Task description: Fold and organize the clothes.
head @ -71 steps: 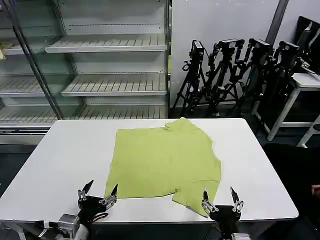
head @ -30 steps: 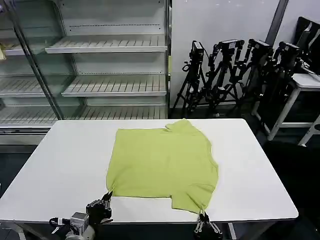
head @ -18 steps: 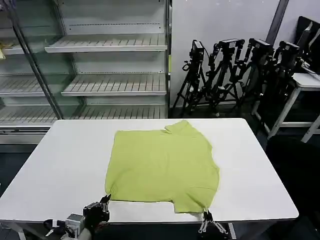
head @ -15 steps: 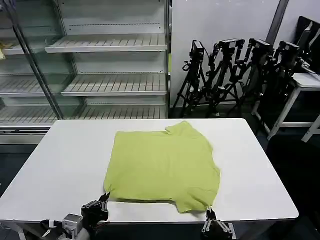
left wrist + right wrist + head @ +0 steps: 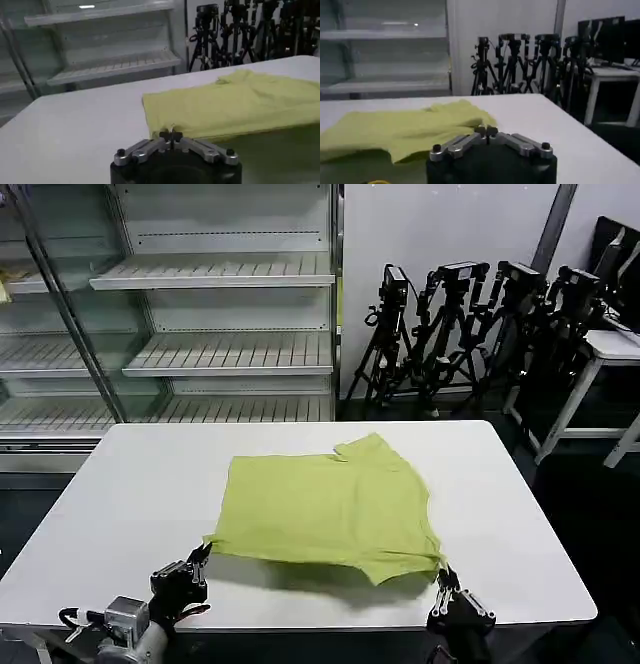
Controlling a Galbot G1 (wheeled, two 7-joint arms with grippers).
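Note:
The clothes are one light yellow-green T-shirt (image 5: 330, 504) spread plain side up on the white table (image 5: 130, 484). Its near edge hangs lifted off the tabletop, with a shadow under it. My left gripper (image 5: 203, 549) is shut on the near left hem corner. At the near right corner, by the sleeve, my right gripper (image 5: 441, 574) is shut on the fabric. In the left wrist view the left gripper (image 5: 171, 134) pinches the T-shirt (image 5: 240, 105) corner. In the right wrist view the right gripper (image 5: 485, 131) is shut at the edge of the T-shirt (image 5: 405, 127).
Bare tabletop lies to the left, right and far side of the shirt. A glass-fronted shelving unit (image 5: 200, 314) stands behind the table. Black camera tripods (image 5: 470, 334) crowd the back right, beside another white table (image 5: 610, 349).
Both grippers, open above the near side edge 2.4 s ago, dropped and shut on its corners. Since half a second ago they have risen, lifting the near edge off the table.

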